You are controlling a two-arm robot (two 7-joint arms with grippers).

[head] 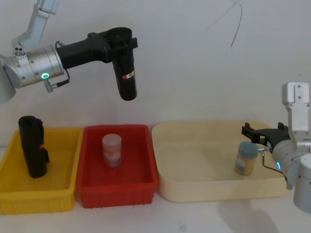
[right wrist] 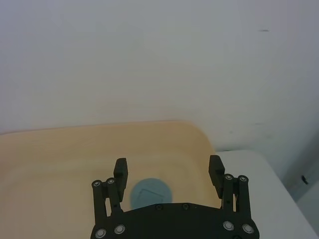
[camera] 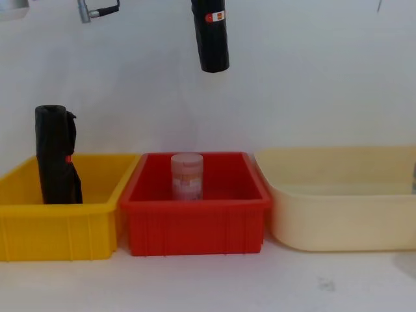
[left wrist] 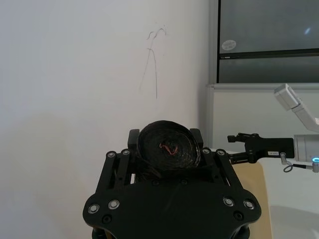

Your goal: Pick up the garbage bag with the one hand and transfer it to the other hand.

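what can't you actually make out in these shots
- Chest view: the garbage bag's upper end, where the left gripper clamps it, is cut off by the top edge.
- Head view: the print on its label is too small to read.
- Right wrist view: the jar shows its blue lid; the open right gripper hides its body.
- Chest view: the yellow bin wall hides the second black roll's base.

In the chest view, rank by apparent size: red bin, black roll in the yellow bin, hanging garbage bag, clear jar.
1. red bin
2. black roll in the yellow bin
3. garbage bag in the left claw, cut by the top edge, so unsure against the roll
4. clear jar
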